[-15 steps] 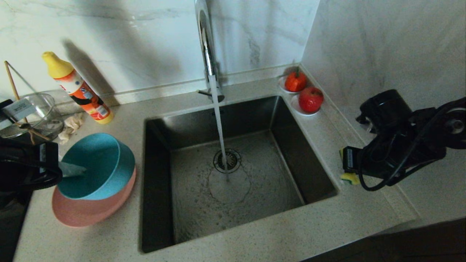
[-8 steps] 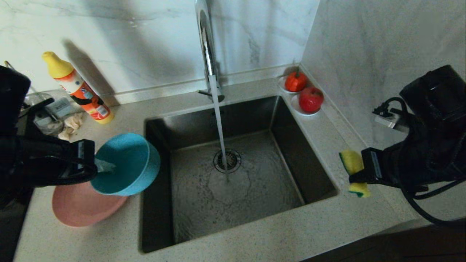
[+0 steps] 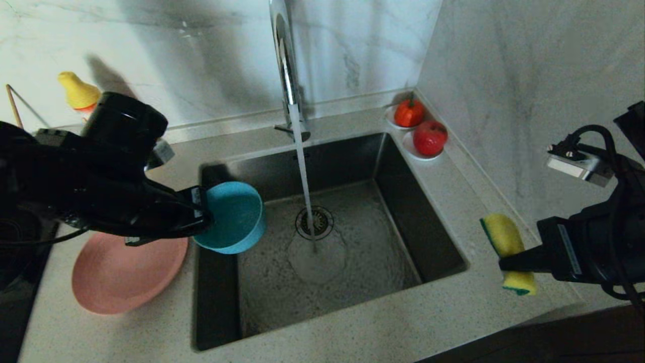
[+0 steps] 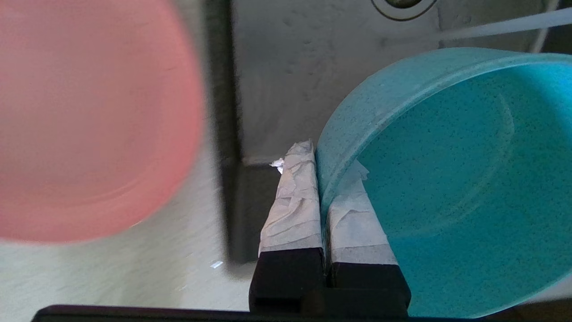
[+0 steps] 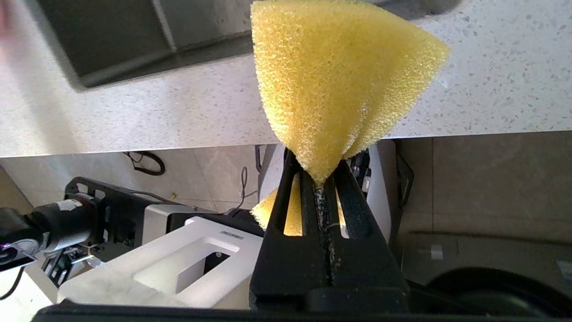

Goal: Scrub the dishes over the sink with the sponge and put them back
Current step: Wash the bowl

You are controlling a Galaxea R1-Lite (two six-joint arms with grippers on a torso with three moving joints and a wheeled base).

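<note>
Speckled stone counter (image 3: pixel 352 322) is surrounding the dark steel sink (image 3: pixel 403 212); my left gripper (image 3: pixel 199 219) is pinching the light, stiff matte teal bowl (image 3: pixel 232 217) over it, while my right gripper (image 3: pixel 511 262) is squeezing the soft yellow foam sponge (image 3: pixel 506 257). From the left wrist, taped fingers (image 4: pixel 295 197) are clamping the bowl's rim, a slippery hold once wet. From the right wrist, the sponge is buckling between closed jaws.

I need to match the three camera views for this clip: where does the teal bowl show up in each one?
Head view: teal bowl, tilted, over the sink's left edge, held by the left gripper.
Left wrist view: fills the right side, rim pinched in the jaws.
Right wrist view: not in it; only the sponge held by the right gripper.
Shared landmark: the sink, whose corner shows in all three.
</note>
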